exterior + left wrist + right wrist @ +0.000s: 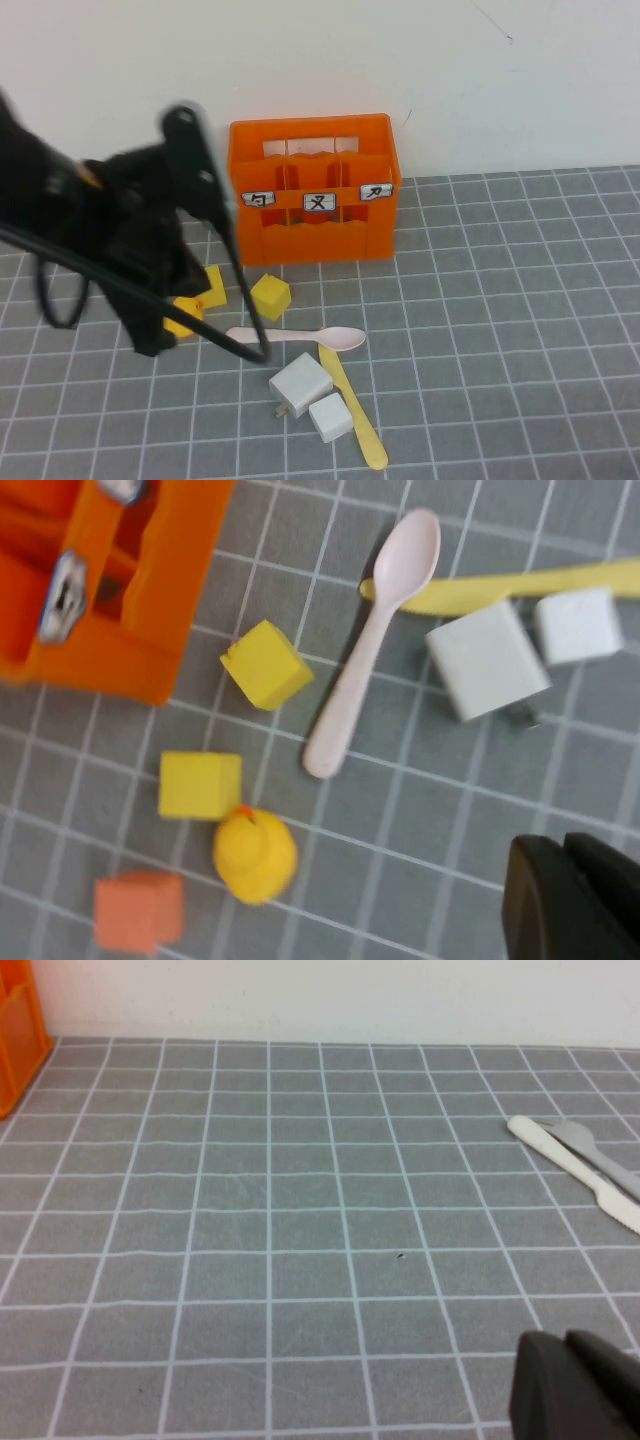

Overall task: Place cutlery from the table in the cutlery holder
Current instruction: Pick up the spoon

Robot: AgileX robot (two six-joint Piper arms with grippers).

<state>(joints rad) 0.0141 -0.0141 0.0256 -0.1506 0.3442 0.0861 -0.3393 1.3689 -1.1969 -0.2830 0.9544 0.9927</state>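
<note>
From above, my left arm blurs across the table (520,330) and hides part of the duck (190,308) and part of the spoon (300,337) handle. My left hand (575,900) and right hand (575,1385) show as dark corners at their wrist pictures' edges. The crate (120,580) is cut off there, its label characters too blurred to read.

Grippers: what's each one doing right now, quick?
Left gripper: shut, holding nothing, above the table near the pink spoon.
Right gripper: shut, empty, over bare table.
</note>
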